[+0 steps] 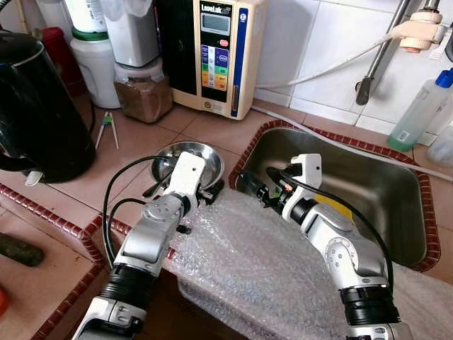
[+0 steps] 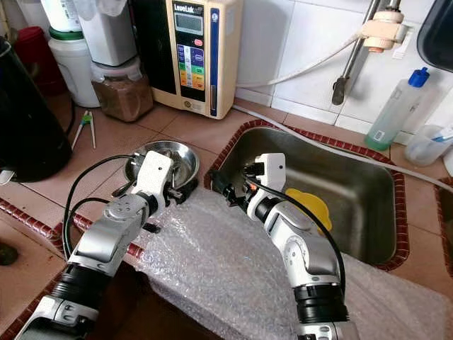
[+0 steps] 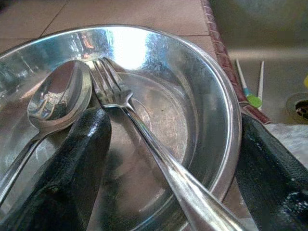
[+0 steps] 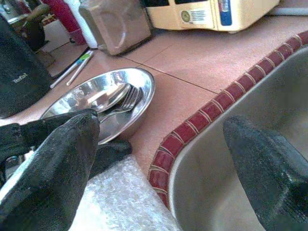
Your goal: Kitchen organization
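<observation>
A shiny steel bowl (image 1: pixel 212 159) stands on the tiled counter just left of the sink (image 1: pixel 368 184). Inside it lie a spoon (image 3: pixel 60 91) and a fork (image 3: pixel 108 82), handles pointing toward me. My left gripper (image 1: pixel 182 185) is open at the bowl's near rim: one finger (image 3: pixel 72 163) rests inside the bowl, the other (image 3: pixel 274 178) is outside it, and the fork handle runs between them. My right gripper (image 1: pixel 256 180) hovers open over the sink's left edge, holding nothing.
Bubble wrap (image 1: pixel 248 262) drapes over the counter's front edge under both arms. A black kettle (image 1: pixel 35 106) stands at the left; a jar (image 1: pixel 145 92) and a water machine (image 1: pixel 216 49) line the back wall. A yellow object (image 2: pixel 311 202) lies in the sink.
</observation>
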You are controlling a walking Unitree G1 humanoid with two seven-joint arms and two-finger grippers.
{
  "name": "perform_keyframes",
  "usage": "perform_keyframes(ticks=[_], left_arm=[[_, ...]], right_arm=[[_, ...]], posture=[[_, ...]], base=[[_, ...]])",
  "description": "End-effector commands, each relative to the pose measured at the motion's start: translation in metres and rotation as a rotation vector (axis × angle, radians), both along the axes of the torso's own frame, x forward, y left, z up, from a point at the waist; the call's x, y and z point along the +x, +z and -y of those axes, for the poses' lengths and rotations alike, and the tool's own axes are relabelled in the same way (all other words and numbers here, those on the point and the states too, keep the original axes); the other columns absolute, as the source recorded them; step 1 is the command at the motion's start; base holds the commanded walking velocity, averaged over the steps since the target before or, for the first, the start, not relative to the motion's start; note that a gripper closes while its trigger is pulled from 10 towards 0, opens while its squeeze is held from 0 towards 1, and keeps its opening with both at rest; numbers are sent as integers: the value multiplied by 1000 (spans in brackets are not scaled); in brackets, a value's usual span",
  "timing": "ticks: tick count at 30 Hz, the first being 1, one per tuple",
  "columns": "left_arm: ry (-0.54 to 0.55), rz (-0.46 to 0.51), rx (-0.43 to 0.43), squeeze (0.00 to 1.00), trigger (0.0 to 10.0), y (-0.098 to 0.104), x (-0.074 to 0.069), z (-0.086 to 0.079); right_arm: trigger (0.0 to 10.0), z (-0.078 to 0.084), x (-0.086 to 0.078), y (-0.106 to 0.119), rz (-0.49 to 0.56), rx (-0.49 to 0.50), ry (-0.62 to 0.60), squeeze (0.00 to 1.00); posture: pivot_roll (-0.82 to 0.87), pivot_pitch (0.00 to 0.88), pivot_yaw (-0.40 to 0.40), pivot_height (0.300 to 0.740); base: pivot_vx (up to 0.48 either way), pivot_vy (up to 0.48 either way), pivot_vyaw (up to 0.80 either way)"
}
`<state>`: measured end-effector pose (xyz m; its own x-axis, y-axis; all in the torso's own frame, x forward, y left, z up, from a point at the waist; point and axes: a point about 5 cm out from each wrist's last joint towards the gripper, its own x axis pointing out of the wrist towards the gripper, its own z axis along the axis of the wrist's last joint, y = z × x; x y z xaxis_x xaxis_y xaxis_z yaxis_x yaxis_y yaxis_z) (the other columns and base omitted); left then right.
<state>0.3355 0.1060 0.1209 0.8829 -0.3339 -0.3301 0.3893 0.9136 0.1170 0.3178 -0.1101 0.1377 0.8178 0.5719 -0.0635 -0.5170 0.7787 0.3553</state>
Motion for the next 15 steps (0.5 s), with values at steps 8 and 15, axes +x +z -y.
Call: perform_keyframes(ticks=[8, 15], left_arm=[[17, -41, 10, 0, 0, 0, 3, -10], [35, -56, -6, 0, 0, 1, 4, -20]], right_arm=[[10000, 2, -2, 3, 8, -6, 15, 0], [10000, -3, -7, 7, 12, 7, 141, 0]], posture=[[3, 0, -19, 740], [6, 0, -23, 740]], base=[[0, 0, 0], [0, 0, 0]])
